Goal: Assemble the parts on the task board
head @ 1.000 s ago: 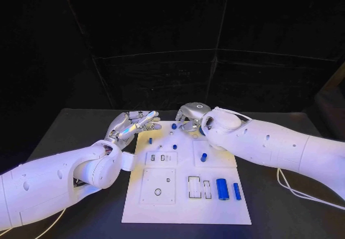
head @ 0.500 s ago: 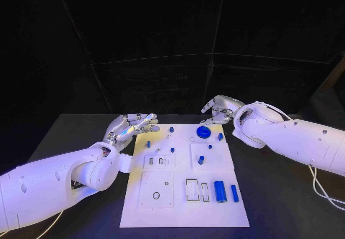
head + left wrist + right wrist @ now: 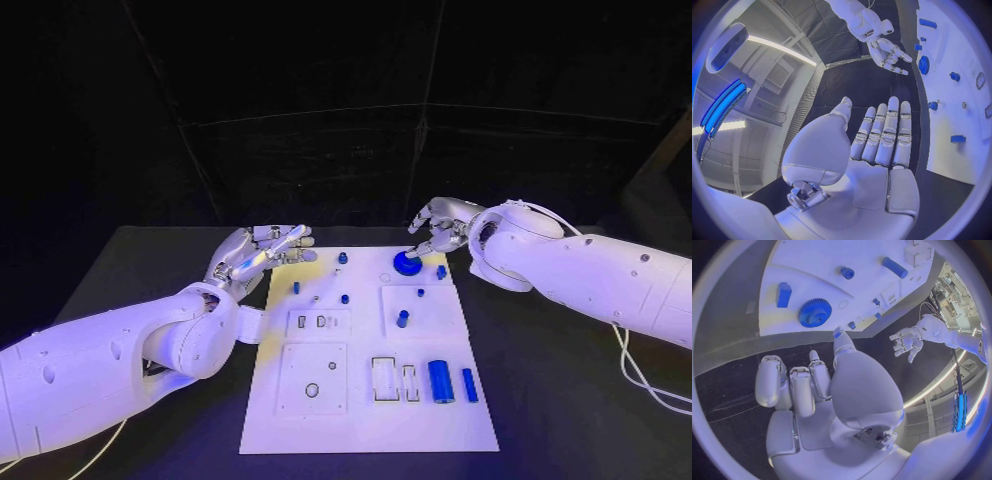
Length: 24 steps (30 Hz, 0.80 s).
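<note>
Since half a second ago my right hand has dropped closer to the blue gear at the task board's far right corner; gear hasn't shifted. Head view: right hand hovers just beside the gear, grasping nothing; left hand released at the far left edge. Left wrist view: fingers flat, empty. Right wrist view: fingers curled loosely, gear apart. Gear looks light, stiff; toothed rim is probably the best hold.
</note>
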{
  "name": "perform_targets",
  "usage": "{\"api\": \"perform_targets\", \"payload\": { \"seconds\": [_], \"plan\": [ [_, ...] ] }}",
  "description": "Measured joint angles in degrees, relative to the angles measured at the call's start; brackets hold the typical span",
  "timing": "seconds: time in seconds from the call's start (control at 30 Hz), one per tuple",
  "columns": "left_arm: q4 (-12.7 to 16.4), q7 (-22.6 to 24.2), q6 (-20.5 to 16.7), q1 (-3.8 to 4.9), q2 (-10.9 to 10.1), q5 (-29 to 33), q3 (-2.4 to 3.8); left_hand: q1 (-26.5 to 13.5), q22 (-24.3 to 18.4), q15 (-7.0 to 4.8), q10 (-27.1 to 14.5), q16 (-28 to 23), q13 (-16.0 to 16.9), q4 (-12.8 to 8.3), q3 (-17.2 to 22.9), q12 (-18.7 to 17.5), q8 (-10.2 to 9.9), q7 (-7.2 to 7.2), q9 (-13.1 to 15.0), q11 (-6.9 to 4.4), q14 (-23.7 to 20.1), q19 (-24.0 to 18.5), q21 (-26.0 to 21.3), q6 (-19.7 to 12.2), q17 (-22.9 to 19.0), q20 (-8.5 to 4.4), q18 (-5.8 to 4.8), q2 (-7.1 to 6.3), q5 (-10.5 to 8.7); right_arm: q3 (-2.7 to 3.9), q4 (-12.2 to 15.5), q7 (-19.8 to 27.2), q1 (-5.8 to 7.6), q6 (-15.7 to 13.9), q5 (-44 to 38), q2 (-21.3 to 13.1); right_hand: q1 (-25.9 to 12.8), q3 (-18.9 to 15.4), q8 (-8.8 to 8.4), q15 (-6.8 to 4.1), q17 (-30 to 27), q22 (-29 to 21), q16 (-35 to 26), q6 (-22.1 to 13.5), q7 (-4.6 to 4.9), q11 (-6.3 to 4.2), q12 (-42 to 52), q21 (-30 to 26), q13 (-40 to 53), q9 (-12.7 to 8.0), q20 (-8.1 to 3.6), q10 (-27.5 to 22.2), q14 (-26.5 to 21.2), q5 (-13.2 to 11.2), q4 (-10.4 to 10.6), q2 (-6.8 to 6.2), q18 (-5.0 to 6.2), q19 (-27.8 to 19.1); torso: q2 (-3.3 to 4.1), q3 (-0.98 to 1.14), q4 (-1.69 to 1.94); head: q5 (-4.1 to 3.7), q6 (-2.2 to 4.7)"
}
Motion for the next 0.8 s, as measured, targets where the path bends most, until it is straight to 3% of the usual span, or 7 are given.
{"api": "perform_targets", "payload": {
  "seconds": [0.1,0.17,0.47,0.8],
  "plan": [
    [-0.15,0.00,0.07,-0.01,0.11,0.00,0.00,0.00,0.00,0.00,0.00,0.00,0.00,0.00,0.00,0.00,0.00,0.00,0.00,0.00,0.00,0.00,0.00,0.00,0.00,0.00,0.00,0.00,0.00,-0.03,-0.78,-0.09,-0.16,0.77,-0.59,0.48,0.19,-0.37,0.16,0.20,0.00,0.50,0.19,0.00,0.00,0.09,0.34,0.22,0.00,0.00,0.19,0.09,-0.21,0.54,0.11,0.19,-0.01,0.43,0.02,0.01,0.03,0.04,-0.08],
    [-0.24,0.00,0.11,-0.01,0.16,0.00,-0.01,0.00,0.00,0.00,0.00,0.00,0.00,0.00,0.00,0.00,0.00,0.00,0.00,0.00,0.00,0.00,0.00,0.00,0.00,0.00,0.00,0.00,0.00,-0.05,-1.06,-0.13,-0.24,1.25,-0.88,0.71,0.48,-0.42,0.63,0.20,0.00,1.27,0.49,0.00,0.00,-0.12,0.81,0.64,0.00,0.00,0.20,0.29,-0.21,1.00,0.10,0.48,-0.91,1.04,0.02,0.01,0.03,-0.03,-0.19],
    [-0.59,0.00,0.24,-0.02,0.49,0.00,-0.01,0.00,0.01,0.00,0.00,0.00,0.00,0.00,0.00,0.00,0.00,0.00,0.01,0.00,0.00,0.15,0.00,0.00,0.00,-0.15,0.00,0.00,0.00,-0.10,-1.90,-0.16,-0.32,3.06,-1.78,1.47,2.07,-0.89,1.54,0.41,-0.01,2.48,0.72,0.00,0.00,-0.12,2.13,1.10,0.00,0.00,0.39,1.12,0.00,3.51,-0.07,1.61,-0.90,1.65,0.02,-0.01,-0.04,-0.44,-0.46],
    [-0.79,0.00,0.33,-0.03,0.67,0.00,-0.01,0.00,0.01,0.00,0.00,0.00,0.00,0.00,0.00,0.00,0.00,0.00,0.01,0.00,0.00,0.15,0.00,-0.01,0.00,-0.15,0.00,0.00,0.00,-0.42,-2.51,-0.04,-1.23,4.83,-2.70,2.16,2.81,-0.85,2.21,0.41,-0.02,2.70,0.93,0.73,-0.33,-0.22,2.62,1.31,-0.01,0.01,0.20,1.62,0.00,3.61,-0.42,1.94,-0.89,1.83,0.02,-0.06,-0.04,-0.64,-0.80]
  ]
}}
